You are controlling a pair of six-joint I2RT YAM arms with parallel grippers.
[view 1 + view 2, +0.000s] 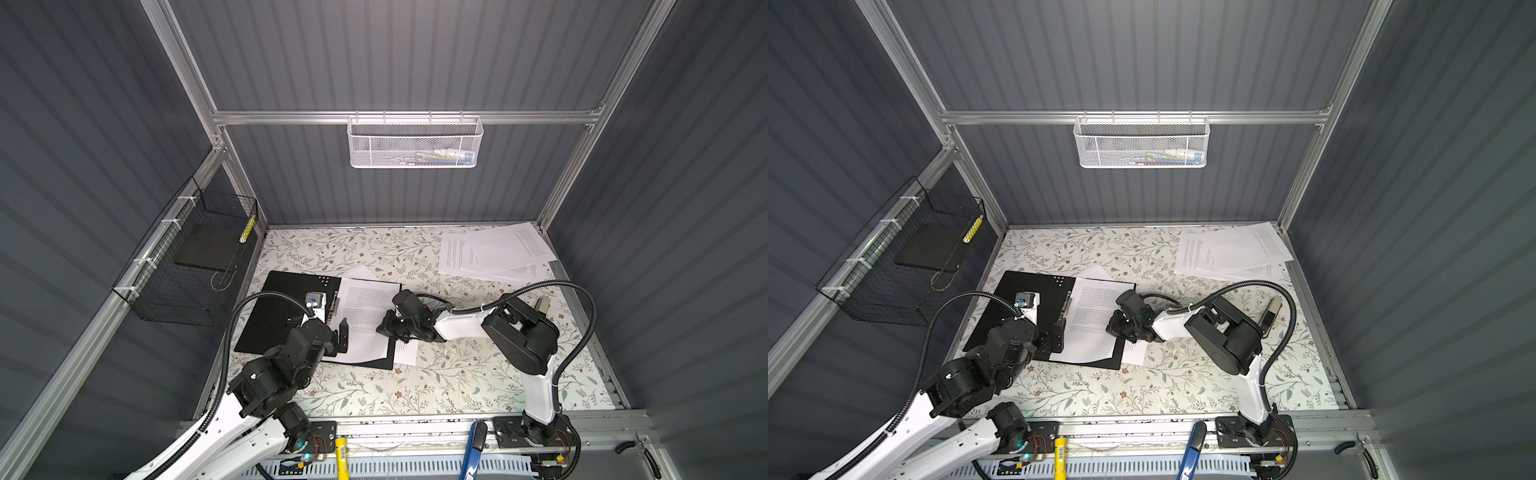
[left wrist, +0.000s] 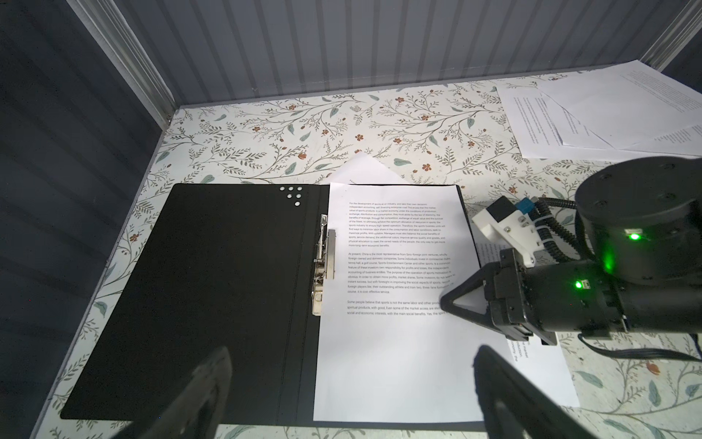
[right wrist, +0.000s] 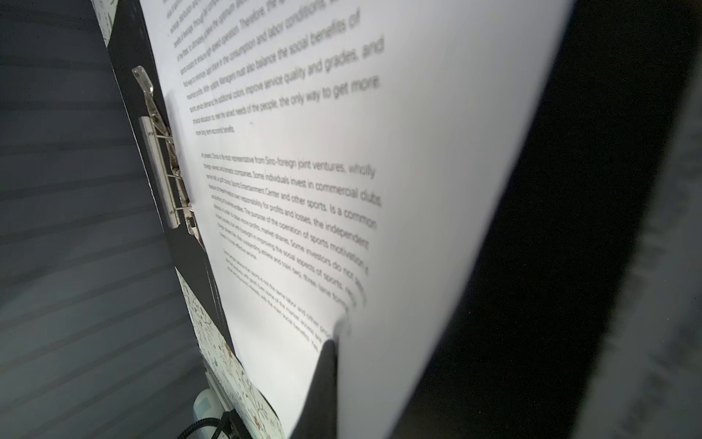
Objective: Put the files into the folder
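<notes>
Item, far left: a black wire basket (image 1: 187, 266) fixed to the side wall, no part of the task. Next we list the folder (image 2: 212, 296), lying open and flat on the floral surface (image 2: 266, 125), black inside upward. It lies so, we judge, because pages can only go in with the leaves apart. Its spine runs from the robot's side toward the rear wall, so the opened spread is widest left to right. On the spine is a metal clip (image 2: 323, 266), which we take to be the binder for the pages. Over the folder's near edge hovers the left gripper (image 2: 351, 365), jaws spread wide and holding nothing; we read it as ready to steady the folder or work the clip. On the right leaf lies the top sheet (image 2: 395, 342), long axis parallel to the spine, head of the text toward the rear wall, inner edge just beside the clip. At its outer edge is the right gripper (image 2: 450, 302), jaws pressed together and, by the right wrist view, pinching that edge, which curls up off the leaf — a hold at the free side, we judge, to nudge the page toward the clip. Stray sheets (image 2: 539, 365) poke out from under the folder. Far right, in the rear corner, well apart: the loose files (image 1: 494, 253), fanned and overlapping — not yet filed.
</notes>
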